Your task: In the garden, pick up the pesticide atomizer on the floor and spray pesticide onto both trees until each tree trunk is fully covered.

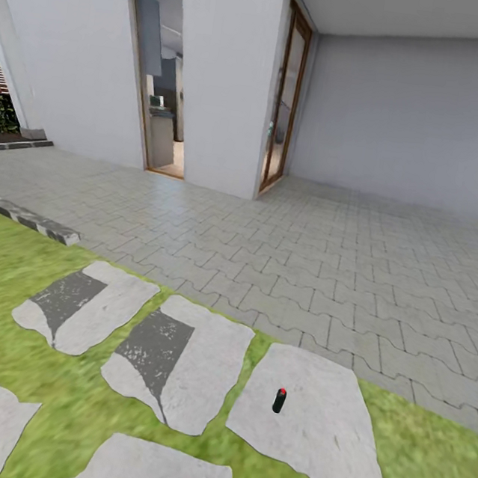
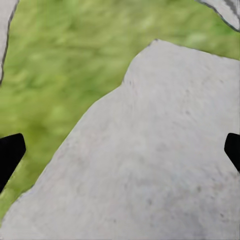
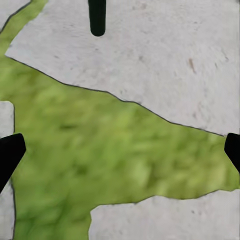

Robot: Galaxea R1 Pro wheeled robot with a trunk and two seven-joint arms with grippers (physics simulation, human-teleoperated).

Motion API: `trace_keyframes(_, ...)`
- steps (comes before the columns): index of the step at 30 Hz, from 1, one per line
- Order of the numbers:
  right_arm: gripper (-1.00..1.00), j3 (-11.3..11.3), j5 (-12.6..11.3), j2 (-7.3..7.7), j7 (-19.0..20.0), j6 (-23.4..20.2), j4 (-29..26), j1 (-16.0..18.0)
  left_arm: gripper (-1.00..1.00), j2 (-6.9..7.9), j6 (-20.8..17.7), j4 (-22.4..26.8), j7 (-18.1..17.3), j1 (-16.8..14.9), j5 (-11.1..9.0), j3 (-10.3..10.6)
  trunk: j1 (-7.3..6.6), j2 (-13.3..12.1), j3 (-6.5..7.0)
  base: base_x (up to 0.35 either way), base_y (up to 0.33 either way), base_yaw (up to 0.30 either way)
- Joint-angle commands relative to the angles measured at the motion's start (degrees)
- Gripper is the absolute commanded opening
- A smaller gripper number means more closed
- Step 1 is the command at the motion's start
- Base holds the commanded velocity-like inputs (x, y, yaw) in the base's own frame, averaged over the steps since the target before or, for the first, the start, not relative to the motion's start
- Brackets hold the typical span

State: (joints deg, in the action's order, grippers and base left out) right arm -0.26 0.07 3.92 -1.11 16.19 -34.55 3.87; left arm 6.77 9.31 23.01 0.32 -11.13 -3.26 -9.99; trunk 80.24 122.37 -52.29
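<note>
The pesticide atomizer (image 1: 279,400) is a small dark bottle with a red top, on a pale grey stepping stone (image 1: 318,438) in the lawn, low and right of centre in the head view. Its dark body (image 3: 97,17) also shows in the right wrist view, on the stone well ahead of my right gripper (image 3: 120,150). That gripper is open over grass, black fingertips (image 3: 10,155) wide apart and nothing between them. My left gripper (image 2: 120,150) is open too, above another stepping stone (image 2: 160,150). The trees and their trunks are out of view.
Several stepping stones (image 1: 177,367) lie in the green lawn (image 1: 8,276). Beyond it a grey paved patio (image 1: 328,251) runs to a white house wall with an open doorway (image 1: 166,78) and a wooden-framed door (image 1: 287,94). A stone kerb (image 1: 30,219) edges the lawn at left.
</note>
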Motion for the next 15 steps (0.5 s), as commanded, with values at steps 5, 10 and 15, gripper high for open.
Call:
trace_keyframes(5,1.0,0.0,0.0,-0.02,-0.1,0.2,0.0,0.0,1.0,0.0,0.2,-0.1,0.0,0.0,-0.3,0.1,0.01,0.0,-0.05,0.233,0.237,0.0)
trace_keyframes(10,1.0,0.0,0.0,0.01,-0.1,0.2,0.0,0.1,1.0,0.0,0.2,-0.1,0.0,0.0,-0.3,0.1,0.01,0.0,-0.05,0.233,0.237,0.0)
trace_keyframes(15,1.0,0.0,0.0,-0.03,-0.1,0.2,0.0,0.0,1.0,0.0,0.2,-0.1,0.0,0.0,-0.3,0.1,0.01,0.0,-0.05,0.233,0.237,0.0)
